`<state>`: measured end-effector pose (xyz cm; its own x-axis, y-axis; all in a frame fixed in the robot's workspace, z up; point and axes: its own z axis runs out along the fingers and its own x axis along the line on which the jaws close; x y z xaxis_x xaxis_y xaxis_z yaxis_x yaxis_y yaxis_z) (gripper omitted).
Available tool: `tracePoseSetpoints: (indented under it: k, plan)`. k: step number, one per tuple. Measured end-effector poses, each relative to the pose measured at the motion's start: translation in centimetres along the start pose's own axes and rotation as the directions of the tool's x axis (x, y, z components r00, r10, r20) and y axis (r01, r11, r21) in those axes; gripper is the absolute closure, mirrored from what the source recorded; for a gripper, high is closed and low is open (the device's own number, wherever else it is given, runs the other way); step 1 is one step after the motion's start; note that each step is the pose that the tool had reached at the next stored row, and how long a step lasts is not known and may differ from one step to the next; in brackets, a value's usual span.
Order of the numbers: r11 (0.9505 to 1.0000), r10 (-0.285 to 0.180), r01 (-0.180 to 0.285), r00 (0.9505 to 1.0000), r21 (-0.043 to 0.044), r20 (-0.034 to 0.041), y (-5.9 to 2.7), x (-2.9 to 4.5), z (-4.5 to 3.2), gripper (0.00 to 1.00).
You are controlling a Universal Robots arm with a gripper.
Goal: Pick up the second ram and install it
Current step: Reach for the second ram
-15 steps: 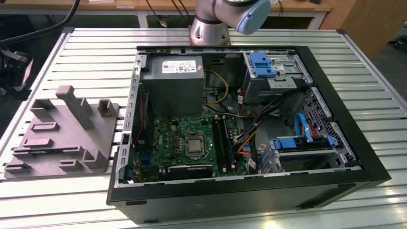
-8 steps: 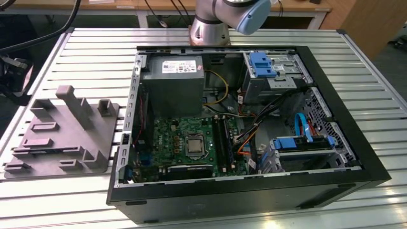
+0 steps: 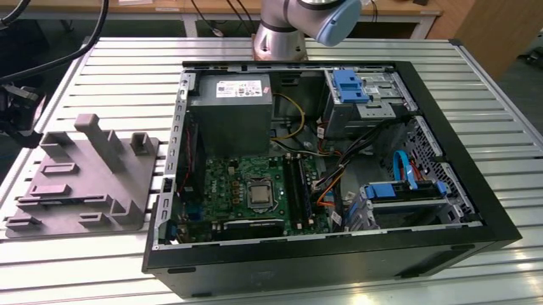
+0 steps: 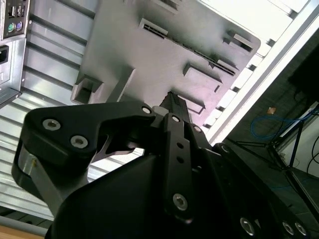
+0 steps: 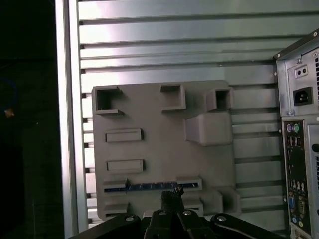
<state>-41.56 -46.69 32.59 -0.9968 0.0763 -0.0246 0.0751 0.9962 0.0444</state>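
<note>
Pick-up stage: claw (image 5: 169, 195), narrow and empty, hovers over ram (image 5: 144, 187) in holder (image 5: 159, 144); gripping likely requires wider jaws.

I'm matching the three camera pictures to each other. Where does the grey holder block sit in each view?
Exterior view: grey holder block on the slatted table, at the exterior view's left, beside the open computer case.
First wrist view: block seen from above, next to the case's rear ports.
Second wrist view: block seen at a slant, near the rear ports.
Shared landmark: the computer case.
</note>
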Motion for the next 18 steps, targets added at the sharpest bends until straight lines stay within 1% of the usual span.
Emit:
tracePoseSetpoints:
  k: [8,18]
  plan:
    - [1.0000,0.000,0.000,1.0000,0.0000,0.0000,-0.66,0.03,0.58,0.90]
    - [1.0000,0.000,0.000,1.0000,0.0000,0.0000,-1.56,-0.01,1.08,0.90]
